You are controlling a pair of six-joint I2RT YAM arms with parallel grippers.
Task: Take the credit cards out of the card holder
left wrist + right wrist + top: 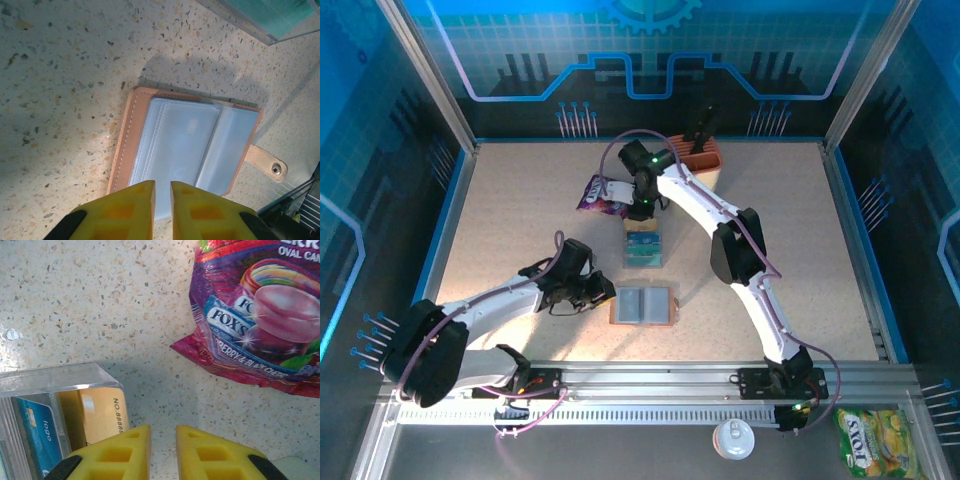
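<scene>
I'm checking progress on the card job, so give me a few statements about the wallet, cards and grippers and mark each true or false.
1. The wallet lies open on the table. True.
2. The cards sit inside the wallet. False: they sit in a clear box apart from it.
3. The left gripper grips the wallet. False: its fingers are nearly together with nothing between.
4. The right gripper is near a purple candy packet. True.

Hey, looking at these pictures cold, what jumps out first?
The card holder lies open and flat near the table's middle, its grey-blue sleeves up, with the left gripper right beside it. Just beyond, the credit cards sit in a clear tray, and the right gripper hovers between them and a purple candy packet.
</scene>
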